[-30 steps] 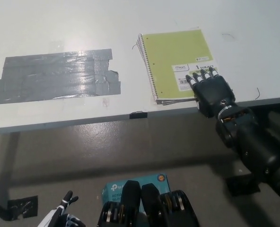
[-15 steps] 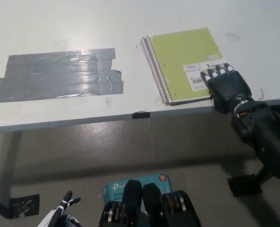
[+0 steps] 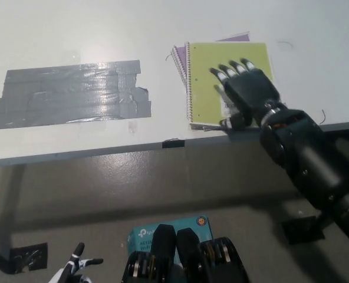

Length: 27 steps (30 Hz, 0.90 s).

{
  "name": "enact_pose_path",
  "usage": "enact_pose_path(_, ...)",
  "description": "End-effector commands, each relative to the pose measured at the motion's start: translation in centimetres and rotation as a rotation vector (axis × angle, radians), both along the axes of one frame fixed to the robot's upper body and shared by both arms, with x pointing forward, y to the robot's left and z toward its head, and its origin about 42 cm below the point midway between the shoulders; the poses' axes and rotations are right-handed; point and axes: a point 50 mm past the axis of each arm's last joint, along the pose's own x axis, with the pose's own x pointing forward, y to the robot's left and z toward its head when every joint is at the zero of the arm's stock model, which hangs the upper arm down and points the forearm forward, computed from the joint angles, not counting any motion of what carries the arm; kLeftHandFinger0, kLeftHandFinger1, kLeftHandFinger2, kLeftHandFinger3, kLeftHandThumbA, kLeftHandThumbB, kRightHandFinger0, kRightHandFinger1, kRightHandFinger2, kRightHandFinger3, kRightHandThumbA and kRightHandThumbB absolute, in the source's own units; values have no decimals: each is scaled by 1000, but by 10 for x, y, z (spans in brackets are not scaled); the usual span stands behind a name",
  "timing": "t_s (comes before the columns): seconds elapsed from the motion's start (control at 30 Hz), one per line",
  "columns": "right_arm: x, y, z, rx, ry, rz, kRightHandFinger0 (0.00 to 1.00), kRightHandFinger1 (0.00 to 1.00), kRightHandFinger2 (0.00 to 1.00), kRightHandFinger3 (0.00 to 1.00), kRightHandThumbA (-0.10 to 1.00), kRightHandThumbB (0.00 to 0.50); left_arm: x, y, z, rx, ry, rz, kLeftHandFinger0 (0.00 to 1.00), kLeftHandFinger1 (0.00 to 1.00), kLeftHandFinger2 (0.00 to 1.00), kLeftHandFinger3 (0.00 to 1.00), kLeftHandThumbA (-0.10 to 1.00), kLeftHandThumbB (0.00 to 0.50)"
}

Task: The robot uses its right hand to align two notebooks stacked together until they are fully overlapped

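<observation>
The black right robot hand [image 3: 248, 89] hovers, fingers spread and grasping nothing, above the lime-green spiral-bound notebook [image 3: 210, 71], near the front edge of the white tabletop [image 3: 74, 29]. A purple notebook [image 3: 179, 58] shows beneath it, skewed, its edges visible at the left and top. The white left robot hand [image 3: 74, 268] rests low at the bottom left, fingers apart and empty.

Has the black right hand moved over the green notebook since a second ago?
Yes. The black right hand lifted from the green spiral notebook's near-right corner and moved toward its middle, nearer the grey tape patch.
</observation>
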Motion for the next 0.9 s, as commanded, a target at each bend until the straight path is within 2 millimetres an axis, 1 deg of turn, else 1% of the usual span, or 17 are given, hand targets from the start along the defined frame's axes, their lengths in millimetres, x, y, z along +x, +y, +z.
enact_pose_path(0.0,11,-4,52,16,-121,35,1000,1000,1000,1000,1000,391,-9,6,1,-3,-6,14,0,108,215,718,1000,500)
enact_pose_path(0.03,12,-11,59,21,-124,19,1000,1000,1000,1000,1000,348,-8,6,1,-2,-6,10,0,106,203,704,1000,500)
enact_pose_path(0.07,19,-28,74,23,-137,-20,1000,1000,1000,1000,1000,276,-7,6,0,4,-1,5,0,97,199,691,1000,500)
enact_pose_path(0.13,22,-38,78,10,-147,-37,1000,1000,1000,1000,934,248,-8,4,-3,-1,2,7,0,74,179,669,1000,500)
enact_pose_path(0.17,26,-49,88,-1,-158,-55,1000,1000,1000,1000,871,208,-10,4,-2,-6,0,10,0,65,182,644,1000,500)
enact_pose_path(0.27,28,-61,104,-4,-156,-85,1000,1000,1000,1000,802,170,-12,4,-2,-15,-12,6,0,57,167,600,1000,500)
enact_pose_path(0.3,28,-74,119,-5,-174,-119,1000,1000,1000,1000,736,163,-11,3,-1,-14,-23,6,0,83,176,596,1000,500)
enact_pose_path(0.37,28,-75,120,-6,-174,-123,1000,1000,1000,1000,727,161,-11,3,-2,-15,-23,5,0,128,202,591,1000,500)
enact_pose_path(0.4,27,-80,119,-3,-199,-138,1000,1000,1000,1000,745,176,-12,2,-3,-19,-22,10,22,162,216,619,1000,500)
enact_pose_path(0.47,24,-78,111,32,-204,-146,1000,1000,1000,1000,783,155,-13,2,-4,-21,-7,16,29,170,217,612,1000,500)
enact_pose_path(0.53,23,-78,111,33,-204,-146,1000,1000,1000,1000,787,153,-14,2,-5,-22,-5,17,30,175,218,610,1000,500)
enact_pose_path(0.6,20,-68,101,87,-212,-127,1000,1000,1000,1000,804,120,-11,1,-1,-19,-15,12,47,205,223,624,1000,500)
enact_pose_path(0.63,20,-68,102,87,-213,-126,1000,1000,1000,1000,805,120,-12,1,-1,-19,-16,13,48,207,224,624,1000,500)
enact_pose_path(0.67,19,-62,97,115,-223,-116,1000,1000,1000,1000,799,115,-12,1,-1,-20,-18,15,43,205,213,623,1000,500)
enact_pose_path(0.77,13,-40,80,240,-155,-146,1000,1000,1000,1000,876,109,-13,2,-1,-20,-11,13,19,229,239,642,1000,500)
enact_pose_path(0.8,11,-35,77,282,-157,-151,1000,1000,1000,1000,877,124,-13,2,-2,-25,-14,7,16,272,266,646,1000,500)
enact_pose_path(0.87,9,-31,75,318,-149,-161,1000,1000,1000,1000,888,118,-12,1,-1,-31,-15,3,23,347,323,653,1000,500)
